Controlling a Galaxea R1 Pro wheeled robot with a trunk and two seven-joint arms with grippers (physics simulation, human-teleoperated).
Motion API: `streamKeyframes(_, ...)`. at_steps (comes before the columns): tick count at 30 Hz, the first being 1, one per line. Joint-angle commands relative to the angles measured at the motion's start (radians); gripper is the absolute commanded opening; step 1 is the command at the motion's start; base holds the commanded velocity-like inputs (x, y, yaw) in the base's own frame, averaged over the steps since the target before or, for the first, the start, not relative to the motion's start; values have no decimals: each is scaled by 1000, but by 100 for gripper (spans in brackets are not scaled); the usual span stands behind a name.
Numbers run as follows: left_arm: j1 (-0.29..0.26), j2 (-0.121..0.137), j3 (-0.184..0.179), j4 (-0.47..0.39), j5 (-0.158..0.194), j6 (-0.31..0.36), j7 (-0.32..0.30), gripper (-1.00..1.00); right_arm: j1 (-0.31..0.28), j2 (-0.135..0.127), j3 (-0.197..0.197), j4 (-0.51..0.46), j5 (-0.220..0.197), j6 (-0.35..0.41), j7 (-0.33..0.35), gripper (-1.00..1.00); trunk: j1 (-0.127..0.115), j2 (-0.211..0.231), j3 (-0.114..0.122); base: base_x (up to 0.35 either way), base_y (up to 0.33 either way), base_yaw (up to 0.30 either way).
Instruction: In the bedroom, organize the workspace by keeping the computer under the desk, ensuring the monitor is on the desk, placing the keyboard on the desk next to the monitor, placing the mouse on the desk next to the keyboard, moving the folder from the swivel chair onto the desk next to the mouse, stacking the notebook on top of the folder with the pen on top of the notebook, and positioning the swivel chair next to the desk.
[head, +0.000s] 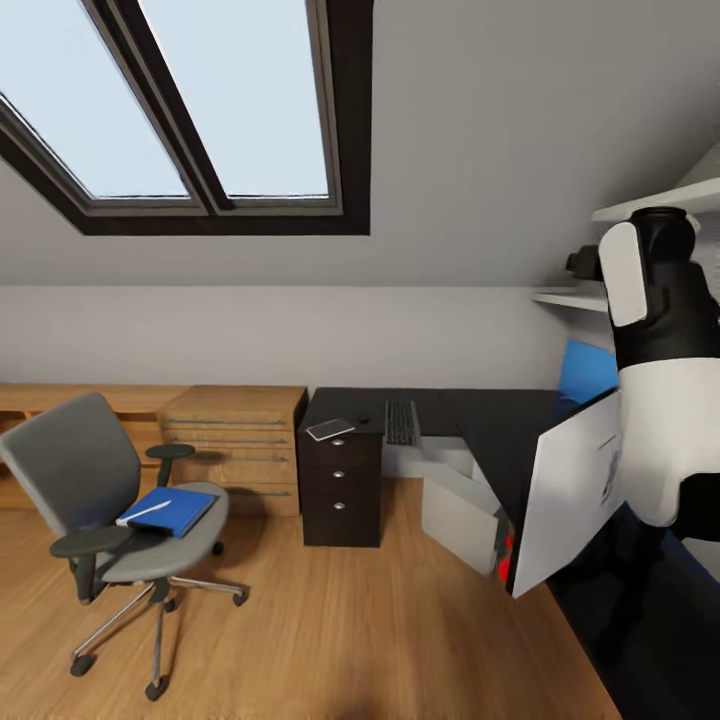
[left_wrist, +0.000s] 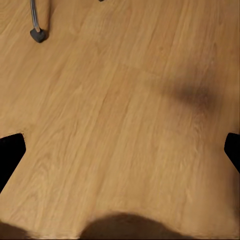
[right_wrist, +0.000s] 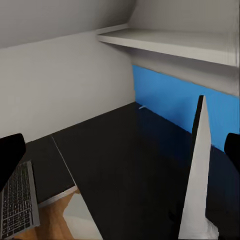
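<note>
Head view, attic bedroom: sloped grey-white wall, black-framed skylight at 11 o'clock, light wood floor.

Swivel chair at 8 o'clock, well apart from the desk: grey upholstery, black armrests, chrome star base on dark casters. Folder lies flat on the seat, bright blue, white page edges along one side. A thin white pen rests on it near its left edge.

Desk at 3 o'clock: glossy black L-shaped top, dark three-drawer pedestal below its left end, blue back panel behind. Keyboard, slim and dark, lies on the top. Mouse, a small dark bump, just left of the keyboard. A small flat pale-faced thing, tilted, lies near the desk's left corner; identity unclear. Monitor shows its white back, leaning, at the desk's near edge; red dot at its lower corner. Computer, pale grey box, sits under the desk just left of the monitor.

Right arm, white and black, is raised at 3 o'clock. Right wrist view: monitor edge-on, white, between dark fingertips spread wide, not touching it. Left wrist view: fingertips spread wide over bare floor, nothing held; one chair caster near.
</note>
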Motion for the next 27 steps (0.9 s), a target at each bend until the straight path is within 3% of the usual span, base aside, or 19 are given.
streamKeyframes(1, 0, 0, 0, 0, 7, 2, 3, 100, 10, -3, 2, -25, -9, 4, -9, 100, 0, -1, -1, -329, -102, 0)
streamKeyframes(5, 0, -1, 0, 4, 7, 2, 3, 100, 35, -9, 1, -70, -11, 6, -9, 100, 0, -1, -1, -320, -141, 0)
streamKeyframes(8, 0, -4, -1, 6, 6, 1, 2, 100, 89, -13, 0, -123, -12, 6, -9, 100, 0, -1, -1, -265, -223, 0)
streamKeyframes(13, 0, -5, -1, 6, 6, 2, 1, 100, 226, -13, -1, -276, -13, 5, -8, 100, 0, -1, -1, -186, -291, 0)
streamKeyframes(15, 0, -5, -1, 6, 6, 2, 2, 100, 347, -12, 0, -388, -16, 3, -6, 100, 0, -1, -1, -178, -303, 0)
streamKeyframes(18, 0, -5, -1, 6, 6, 2, 2, 100, 423, -10, 1, -450, -17, 1, -5, 100, 0, -1, -1, -188, -300, 0)
streamKeyframes(27, 0, -5, -1, 6, 7, 2, 3, 100, 572, -7, 1, -496, -16, -47, -2, 100, 0, -1, -1, -196, -296, 0)
